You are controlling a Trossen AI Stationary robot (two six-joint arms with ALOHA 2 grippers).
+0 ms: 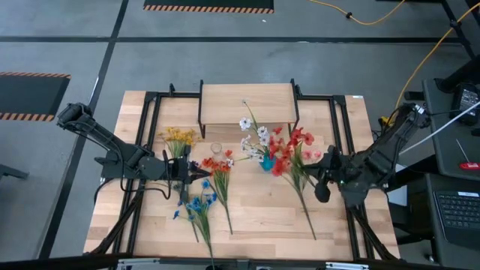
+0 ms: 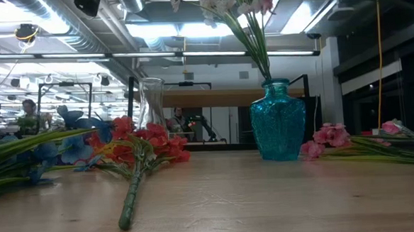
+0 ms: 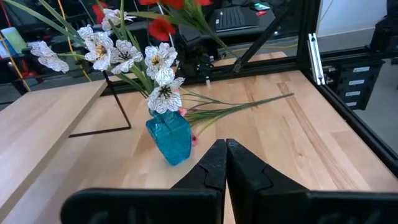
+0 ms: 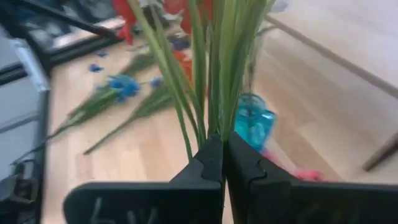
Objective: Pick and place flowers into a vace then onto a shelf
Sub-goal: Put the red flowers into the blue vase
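Wooden surface [image 1: 255, 217] carried several loose flowers, a teal vase [image 1: 267, 162] near centre and the shelf [image 1: 247, 103] at 12 o'clock from it. White flowers [image 1: 255, 135] stood in the teal vase, stems down in its neck, blossoms leaning toward the shelf; the left wrist view showed the same white blossoms [image 3: 134, 59] above the teal glass [image 3: 170, 140], with the shelf edge just beside it. A clear glass vase [image 1: 216, 149] stood at 9 o'clock of the teal one, apart from it.

Loose sprays lay flat: yellow flowers [image 1: 179, 137] at 9 o'clock of the clear vase, orange-red flowers [image 1: 217, 169] at 6 o'clock of it, blue flowers [image 1: 196, 207] further toward 7 o'clock, pink flowers [image 1: 296, 154] at 3 o'clock of the teal vase with long stems running toward 5 o'clock. In the low view the orange-red spray [image 2: 139, 149] lay in the foreground, pink blossoms [image 2: 327, 138] touching the surface just beside the teal vase [image 2: 278, 121].

Left gripper [image 1: 204, 180] hovered at 8 o'clock of the teal vase, close to the orange-red spray; fingers [image 3: 214, 165] pressed together, holding nothing. Right gripper [image 1: 321, 191] sat at 4 o'clock of the vase holding the red stems; its fingers [image 4: 211, 158] were closed. Green stems [image 4: 208, 68] rose right from the tips, pinched between them.
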